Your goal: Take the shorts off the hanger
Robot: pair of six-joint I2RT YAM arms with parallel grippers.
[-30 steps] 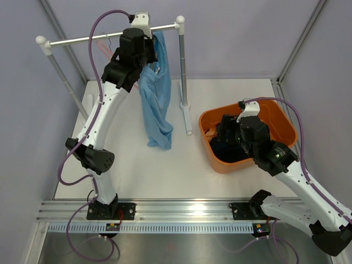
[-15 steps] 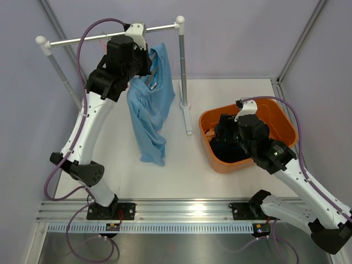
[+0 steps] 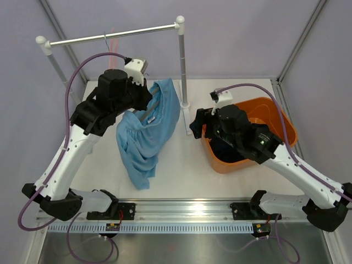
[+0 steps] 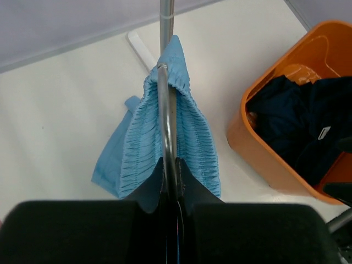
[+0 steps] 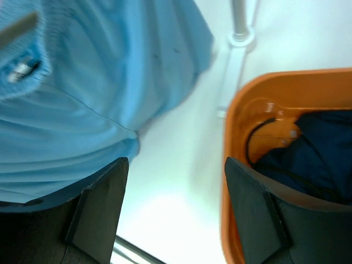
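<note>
Left gripper [image 4: 171,176]: jaws closed tight on the wire of the hanger [image 4: 166,118], nothing else caught between them.

Hanger is off the rail [image 3: 110,36] and held tilted out over the white surface [image 3: 181,176].

Light blue shorts [image 4: 165,132] are on the hanger. The elastic waistband is bunched on both sides of the wire and the rest hangs down limp in loose folds. From above, the lower end reaches toward the near edge of the surface; cannot tell whether it touches.

Right gripper [image 5: 176,203]: jaws wide apart, holding nothing. It hovers over the bare strip between the blue cloth and the orange bin [image 5: 234,137]. One finger [image 5: 102,203] lies toward the cloth, the other beside the bin's rim. It touches neither that can be seen. From above it sits just beside the bin's left wall, near the foot of the rack's upright post [image 3: 181,60].

Navy shorts [image 5: 319,159]: crumpled in the bottom of the bin, well apart from the blue pair.
</note>
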